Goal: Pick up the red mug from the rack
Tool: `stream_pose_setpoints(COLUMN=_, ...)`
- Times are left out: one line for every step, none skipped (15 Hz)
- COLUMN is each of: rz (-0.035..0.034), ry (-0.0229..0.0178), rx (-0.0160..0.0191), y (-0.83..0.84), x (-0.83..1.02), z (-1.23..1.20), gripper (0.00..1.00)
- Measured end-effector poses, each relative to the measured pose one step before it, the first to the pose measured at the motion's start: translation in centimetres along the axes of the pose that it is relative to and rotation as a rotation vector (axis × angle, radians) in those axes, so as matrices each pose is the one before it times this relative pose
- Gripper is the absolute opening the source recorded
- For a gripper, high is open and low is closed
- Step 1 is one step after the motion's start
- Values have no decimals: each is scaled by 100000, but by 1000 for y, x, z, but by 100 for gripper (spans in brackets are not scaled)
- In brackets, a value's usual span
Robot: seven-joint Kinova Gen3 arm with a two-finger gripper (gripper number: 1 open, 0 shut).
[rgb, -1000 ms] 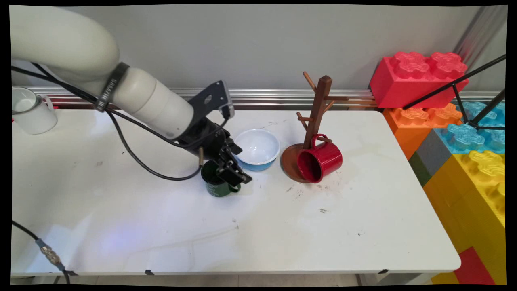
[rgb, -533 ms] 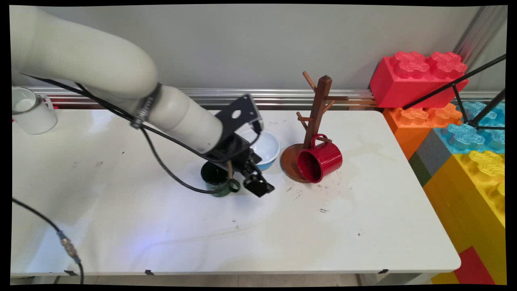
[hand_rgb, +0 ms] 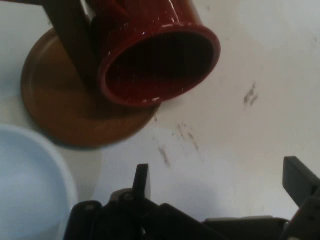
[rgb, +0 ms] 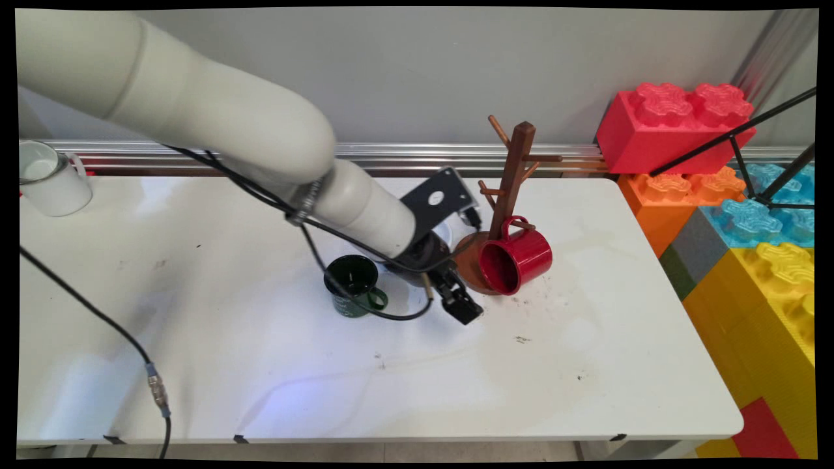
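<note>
My gripper (rgb: 464, 307) hangs low over the table, open, with nothing between its fingers (hand_rgb: 142, 179). It is just in front of the brown round base (rgb: 466, 260) of the wooden mug tree (rgb: 515, 170). A red mug (rgb: 516, 258) hangs tilted from the tree's lowest peg, its mouth facing down toward the gripper; in the hand view the red mug (hand_rgb: 159, 56) lies just ahead. A dark green mug (rgb: 352, 285) stands upright on the table, left of the gripper. The light blue bowl (hand_rgb: 27, 186) is beside the base and mostly hidden by the arm in the main view.
A white mug (rgb: 49, 176) stands at the table's far left back corner. Large toy bricks, red (rgb: 671, 124), orange, blue and yellow (rgb: 775, 306), are stacked past the table's right edge. Black tripod legs (rgb: 749, 137) cross them. Black cables (rgb: 130, 345) hang over the table's left part.
The gripper has moved right, from the green mug's handle side to the front of the mug tree's base. The green mug stays in place. The arm now covers most of the bowl.
</note>
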Motion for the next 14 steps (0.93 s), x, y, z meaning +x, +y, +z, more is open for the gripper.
stream_pose_setpoints(rz=-1101, ry=-311, rx=-54, y=157, x=415, z=619, gripper=100)
stream_pose_setpoints(rz=-735, ry=-208, rx=16, y=82, x=269, z=398, gripper=100)
stream_pose_setpoints(rz=-1056, ry=-355, rx=-80, y=130, x=390, z=573, gripper=100)
stream_pose_setpoints(rz=-1241, ry=-481, rx=-190, y=150, x=437, z=650, gripper=100)
stream_pose_setpoints(rz=-1311, ry=-419, rx=-153, y=160, x=465, z=628, gripper=100)
stream_pose_setpoints(rz=-1287, ry=-339, rx=-58, y=136, x=357, z=494, gripper=100)
stream_pose_setpoints(rz=-1048, ry=-206, rx=113, y=64, x=211, z=307, gripper=100)
stream_pose_setpoints(rz=-1512, ry=-310, rx=88, y=130, x=317, z=466, gripper=100)
stream_pose_setpoints(rz=-1040, ry=-98, rx=103, y=89, x=211, z=299, gripper=100)
stream_pose_setpoints(rz=-1621, ry=-80, rx=125, y=121, x=295, z=435, gripper=100)
stream_pose_setpoints(rz=-1890, ry=167, rx=41, y=148, x=344, z=486, gripper=100)
stream_pose_setpoints(rz=-1957, ry=319, rx=-35, y=132, x=282, z=451, gripper=100)
stream_pose_setpoints(rz=-1638, ry=434, rx=-209, y=133, x=230, z=331, gripper=100)
stream_pose_setpoints(rz=-1088, ry=301, rx=-249, y=102, x=112, z=205, gripper=100)
